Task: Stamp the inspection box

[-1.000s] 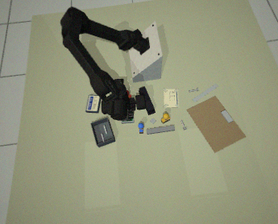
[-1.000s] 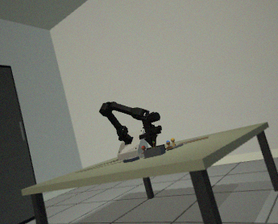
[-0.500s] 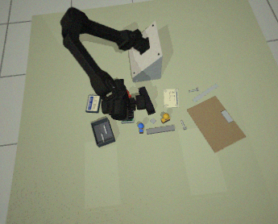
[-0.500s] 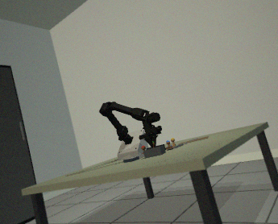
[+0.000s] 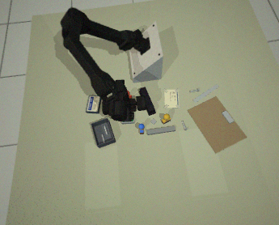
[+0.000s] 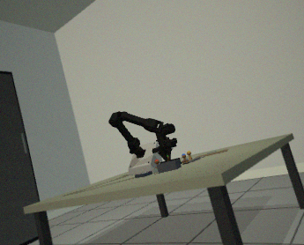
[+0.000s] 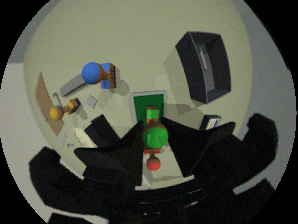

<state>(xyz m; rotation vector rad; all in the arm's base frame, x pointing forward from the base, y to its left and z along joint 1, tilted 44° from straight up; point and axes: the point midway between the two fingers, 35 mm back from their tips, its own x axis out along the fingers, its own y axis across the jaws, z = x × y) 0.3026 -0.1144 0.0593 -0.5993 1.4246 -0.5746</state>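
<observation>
My gripper (image 7: 152, 121) (image 6: 167, 157) is shut on the green-knobbed stamp (image 7: 155, 136), which has a brown handle and green-topped block. The stamp is upright over the green ink pad (image 7: 142, 102), low down; whether its face touches the pad cannot be told. The pad's grey rim (image 5: 128, 122) shows just beside the gripper in the top view. The white card (image 5: 171, 98) (image 7: 80, 136) lies to the gripper's right in the top view. Its print is too small to read. The stamp's own lettering is hidden.
A red-knobbed stamp (image 7: 153, 164) stands close behind the held one. A blue-knobbed stamp (image 5: 141, 127) (image 7: 93, 73), a yellow-knobbed stamp (image 5: 166, 117), a grey bar (image 5: 161, 130), a dark open bin (image 5: 93, 129), a blue-labelled case (image 5: 93, 104) and a brown clipboard (image 5: 212, 125) lie around.
</observation>
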